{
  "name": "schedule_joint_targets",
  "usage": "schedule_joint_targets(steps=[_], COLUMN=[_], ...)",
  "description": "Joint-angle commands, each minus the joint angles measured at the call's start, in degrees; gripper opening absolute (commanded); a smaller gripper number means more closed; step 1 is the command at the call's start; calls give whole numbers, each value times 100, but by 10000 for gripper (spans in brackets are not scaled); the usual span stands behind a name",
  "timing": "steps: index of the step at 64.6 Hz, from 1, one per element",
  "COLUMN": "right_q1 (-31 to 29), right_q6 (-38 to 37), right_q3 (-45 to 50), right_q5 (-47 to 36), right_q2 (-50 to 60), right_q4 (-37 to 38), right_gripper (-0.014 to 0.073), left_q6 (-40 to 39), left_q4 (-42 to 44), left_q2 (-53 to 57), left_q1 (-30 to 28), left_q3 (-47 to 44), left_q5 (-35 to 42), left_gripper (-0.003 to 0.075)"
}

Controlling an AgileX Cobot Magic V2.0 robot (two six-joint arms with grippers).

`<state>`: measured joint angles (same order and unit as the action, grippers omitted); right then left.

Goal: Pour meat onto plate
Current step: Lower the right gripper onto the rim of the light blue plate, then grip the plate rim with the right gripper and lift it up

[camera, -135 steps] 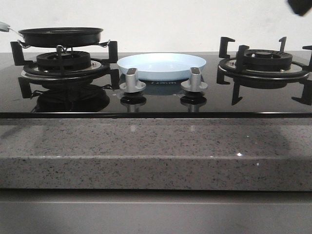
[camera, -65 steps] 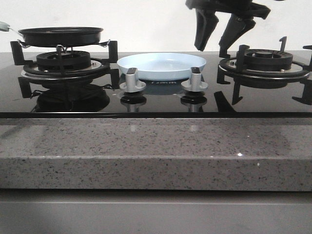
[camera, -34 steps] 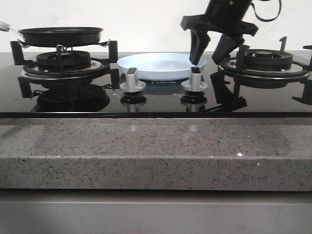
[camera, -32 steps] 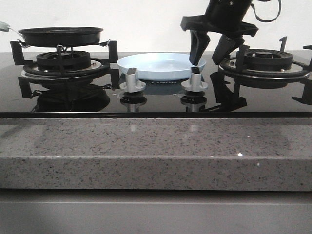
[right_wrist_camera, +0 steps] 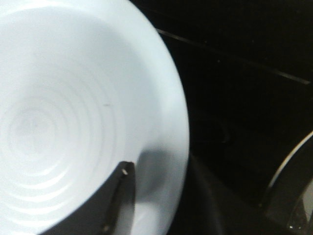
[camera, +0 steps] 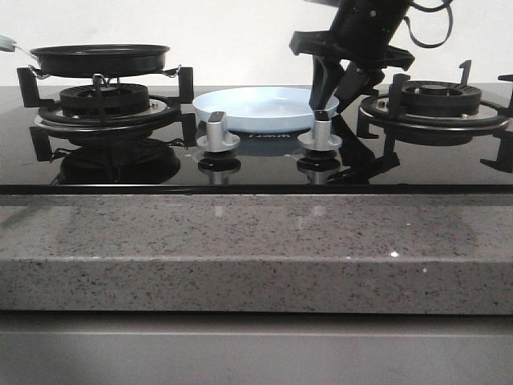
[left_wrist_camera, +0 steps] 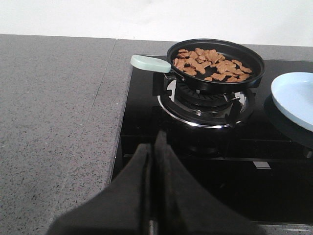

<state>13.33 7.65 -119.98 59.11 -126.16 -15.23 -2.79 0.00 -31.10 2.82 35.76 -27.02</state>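
The meat (left_wrist_camera: 210, 62) is a heap of small reddish-brown chips in the black frying pan (left_wrist_camera: 254, 73), which sits on the left burner (camera: 100, 58). The pale blue plate (camera: 264, 108) lies between the burners behind the knobs and is empty (right_wrist_camera: 73, 122). My right gripper (camera: 331, 98) is low over the plate's right rim. It is open, with one finger (right_wrist_camera: 122, 196) over the plate's inside and the other outside the rim. My left gripper (left_wrist_camera: 155, 142) is shut and empty, in front of the left burner and away from the pan.
The pan has a pale green handle (left_wrist_camera: 149, 62) pointing left. Two silver knobs (camera: 217, 132) (camera: 320, 132) stand in front of the plate. The right burner grate (camera: 437, 100) is close beside my right gripper. A grey stone counter (left_wrist_camera: 49, 107) lies left of the hob.
My right gripper came in from the upper right, dropped to the plate's right rim, and its fingers now stand closer together. The pan and plate have not moved.
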Motion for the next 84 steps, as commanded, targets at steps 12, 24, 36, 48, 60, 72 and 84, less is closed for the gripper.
schedule_joint_targets(steps=[12, 24, 36, 48, 60, 72, 84], right_q1=[-29, -29, -41, -41, 6, 154, 443], right_q6=[74, 30, -299, -465, -465, -402, -321], right_q3=[-193, -193, -193, -193, 313, 1804, 3299], right_q5=[82, -11, -284, -258, -265, -834, -1614], right_q2=[318, 318, 523, 1032, 1764, 2748, 3692], right_q4=[-128, -128, -133, -133, -169, -186, -208], right_gripper=[45, -64, -63, -63, -64, -69, -69], left_q6=[-48, -48, -48, -48, -48, -48, -48], left_q4=[0, 0, 0, 0, 0, 0, 0], left_q2=[-60, -60, -60, -60, -60, -60, -60], left_q1=[2, 2, 2, 2, 2, 2, 2], left_q3=[187, 187, 187, 187, 187, 187, 187], left_q5=[446, 446, 446, 446, 446, 446, 446], left_gripper=[-20, -20, -20, -20, -20, -20, -20])
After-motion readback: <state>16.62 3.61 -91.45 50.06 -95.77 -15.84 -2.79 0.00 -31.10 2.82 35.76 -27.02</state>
